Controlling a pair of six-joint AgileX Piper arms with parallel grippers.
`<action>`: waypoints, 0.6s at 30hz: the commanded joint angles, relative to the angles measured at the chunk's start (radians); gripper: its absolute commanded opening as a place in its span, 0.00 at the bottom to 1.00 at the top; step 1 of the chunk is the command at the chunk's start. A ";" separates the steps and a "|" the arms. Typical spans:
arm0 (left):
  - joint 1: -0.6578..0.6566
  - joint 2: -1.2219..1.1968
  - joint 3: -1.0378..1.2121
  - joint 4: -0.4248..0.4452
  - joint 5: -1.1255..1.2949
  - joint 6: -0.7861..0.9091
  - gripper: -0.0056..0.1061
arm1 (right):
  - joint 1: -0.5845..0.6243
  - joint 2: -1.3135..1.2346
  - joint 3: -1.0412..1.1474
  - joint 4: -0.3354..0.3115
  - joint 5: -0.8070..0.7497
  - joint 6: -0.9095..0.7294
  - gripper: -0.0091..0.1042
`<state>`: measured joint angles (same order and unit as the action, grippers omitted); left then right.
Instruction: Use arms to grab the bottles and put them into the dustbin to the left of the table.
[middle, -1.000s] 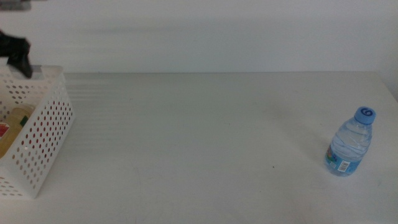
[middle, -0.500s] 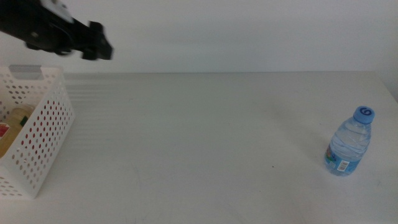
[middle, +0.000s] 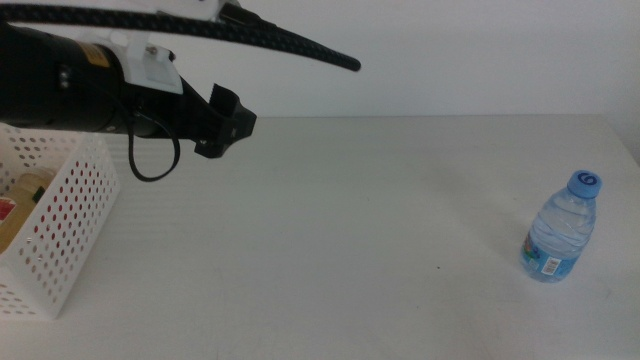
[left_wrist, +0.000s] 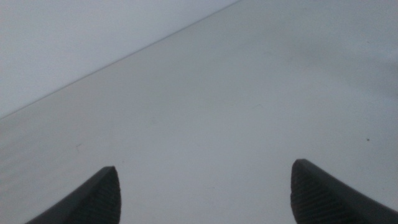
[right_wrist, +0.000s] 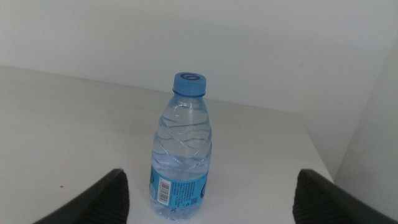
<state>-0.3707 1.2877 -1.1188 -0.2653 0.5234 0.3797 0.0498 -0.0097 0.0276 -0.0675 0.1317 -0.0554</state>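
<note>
One clear, blue-capped, blue-labelled water bottle (middle: 561, 229) stands upright.

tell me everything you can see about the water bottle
The water bottle is small, clear ribbed plastic, with a blue cap and a blue label bearing a white barcode patch near its base. It looks full and stands upright, capped, on the table near its right edge. Nothing touches it; the right end effector faces it, jaws open.
</note>
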 joint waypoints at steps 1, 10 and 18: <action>-0.017 -0.033 -0.025 -0.022 -0.057 -0.005 0.86 | -0.009 -0.028 -0.007 -0.007 -0.075 -0.005 0.69; -0.071 -0.048 -0.007 0.006 -0.049 -0.013 0.86 | -0.009 -0.028 -0.007 -0.007 -0.075 -0.005 0.69; -0.188 -0.180 0.176 0.300 -0.273 -0.298 0.86 | -0.009 -0.028 -0.007 -0.007 -0.075 -0.005 0.69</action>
<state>-0.5446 1.1575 -0.9449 -0.0162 0.3614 0.1500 0.0498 -0.0097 0.0276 -0.0675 0.1317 -0.0554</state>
